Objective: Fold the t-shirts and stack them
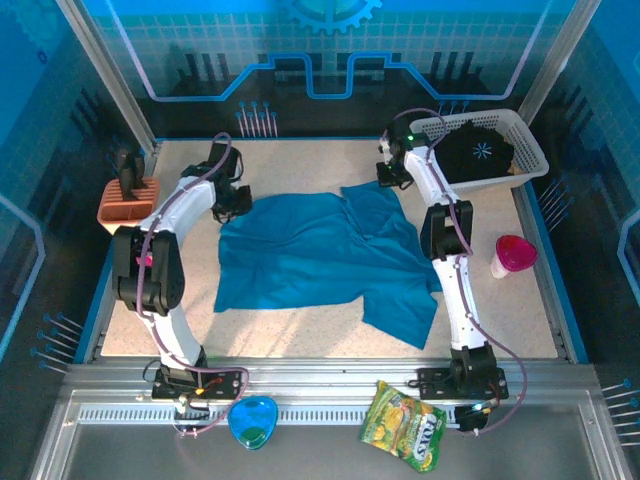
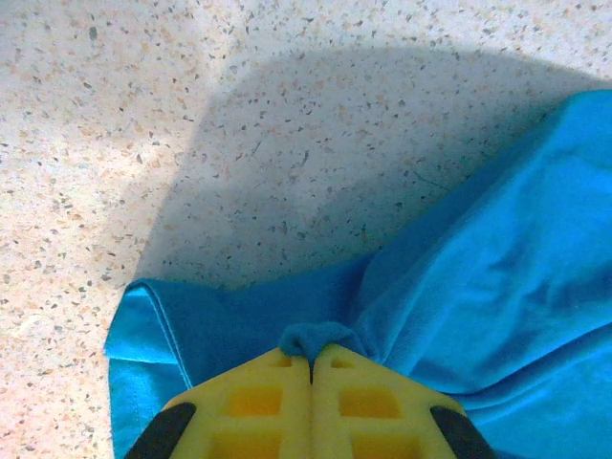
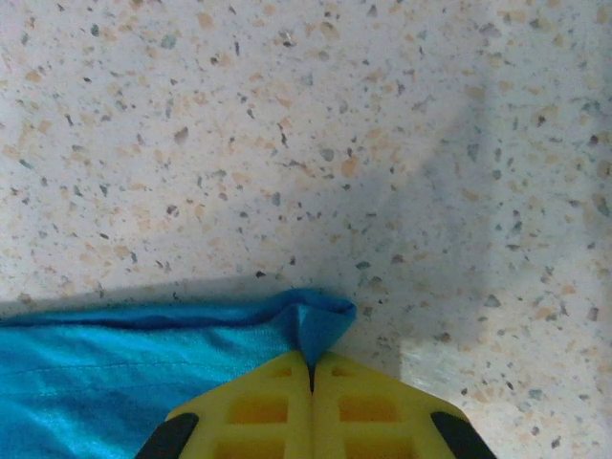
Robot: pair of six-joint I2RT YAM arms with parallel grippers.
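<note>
Two thin pinches on the teal t-shirt (image 1: 320,255)
Left gripper (image 2: 311,361) and right gripper (image 3: 312,361) each have jaws clamped on a small nip at its far corners, shirt spread on the table (image 1: 280,332); a quick lift could tug either corner free.

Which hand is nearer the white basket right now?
Right. The right hand pinches a teal shirt corner just left of the basket; the left hand grips another corner, far across the table.

Speckled tabletop (image 1: 300,335), blue glass walls (image 1: 200,50), aluminium front rail (image 1: 320,378)
</note>
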